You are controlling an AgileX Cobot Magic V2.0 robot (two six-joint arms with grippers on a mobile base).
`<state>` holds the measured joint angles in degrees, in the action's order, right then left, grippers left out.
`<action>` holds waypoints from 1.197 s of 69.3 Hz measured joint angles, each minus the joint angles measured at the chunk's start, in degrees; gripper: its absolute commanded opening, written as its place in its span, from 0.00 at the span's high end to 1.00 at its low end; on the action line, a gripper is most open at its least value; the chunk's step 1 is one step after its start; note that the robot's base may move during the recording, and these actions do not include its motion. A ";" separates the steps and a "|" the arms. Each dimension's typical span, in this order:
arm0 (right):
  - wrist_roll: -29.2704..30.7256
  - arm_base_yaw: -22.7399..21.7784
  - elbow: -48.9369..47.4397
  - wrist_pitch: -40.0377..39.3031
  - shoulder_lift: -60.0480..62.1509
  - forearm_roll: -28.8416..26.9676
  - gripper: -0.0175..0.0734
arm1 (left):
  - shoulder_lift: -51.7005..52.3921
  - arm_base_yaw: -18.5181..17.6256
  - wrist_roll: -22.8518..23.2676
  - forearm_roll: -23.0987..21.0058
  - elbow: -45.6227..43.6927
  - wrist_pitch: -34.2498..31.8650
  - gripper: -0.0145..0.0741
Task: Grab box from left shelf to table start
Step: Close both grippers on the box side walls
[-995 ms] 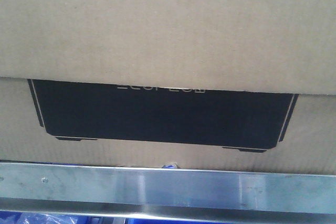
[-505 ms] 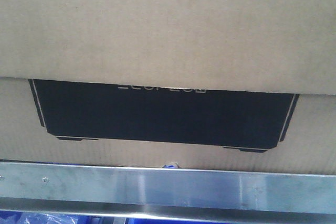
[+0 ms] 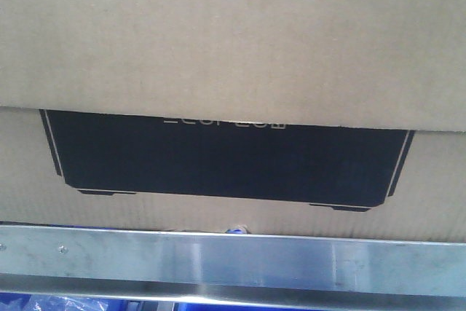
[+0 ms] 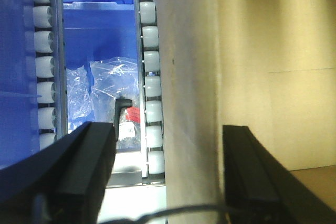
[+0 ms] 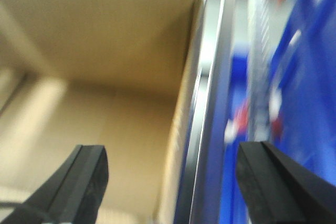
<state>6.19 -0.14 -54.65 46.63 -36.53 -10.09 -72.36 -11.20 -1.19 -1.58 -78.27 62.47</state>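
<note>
Left fingers [image 4: 86,161] wide, straddling box [image 3: 233,34] wall; right fingers [image 5: 84,182] wide likewise. We should clamp both squarely, then lift clear of left shelf [image 3: 233,260].

Left shelf [image 3: 233,264]: brushed metal ledge runs edge to edge across the bottom of the front view, wider than the frame. Small rivet [image 3: 62,250] near its left end. Box [image 3: 233,34] sits directly on the shelf, just behind the ledge, filling the frame; black panel [image 3: 226,158] faces the camera, faint white lettering along its top, thin lines down both sides. Left wrist view: row of white rollers [image 4: 152,77] runs right beside the box wall [image 4: 186,77], top open. Right wrist view is blurred: open box [image 5: 105,51], metal rail [image 5: 210,77] along its side.
</note>
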 measured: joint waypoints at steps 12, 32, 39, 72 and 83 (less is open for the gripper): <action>0.00 0.00 -7.92 3.89 -12.03 -0.08 0.15 | 0.00 0.00 0.00 0.00 0.00 0.00 0.47; 0.00 0.00 -11.67 5.13 -29.07 -0.08 0.37 | -0.19 0.00 0.00 0.00 0.00 -1.36 0.52; 0.00 0.00 -11.67 5.13 -32.02 -0.08 0.64 | -0.19 0.00 0.00 0.00 0.00 -1.46 0.63; -0.43 0.00 -12.05 5.59 -33.30 -0.46 0.75 | -0.32 -0.45 0.58 -1.51 0.00 -1.74 0.94; -0.43 0.14 -11.94 6.20 -30.85 -0.50 0.75 | 1.75 -0.45 2.40 -1.38 0.39 -1.60 0.94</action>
<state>5.77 0.00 -66.58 52.83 -67.38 -10.59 -70.61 -11.65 1.21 -2.96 -77.88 60.87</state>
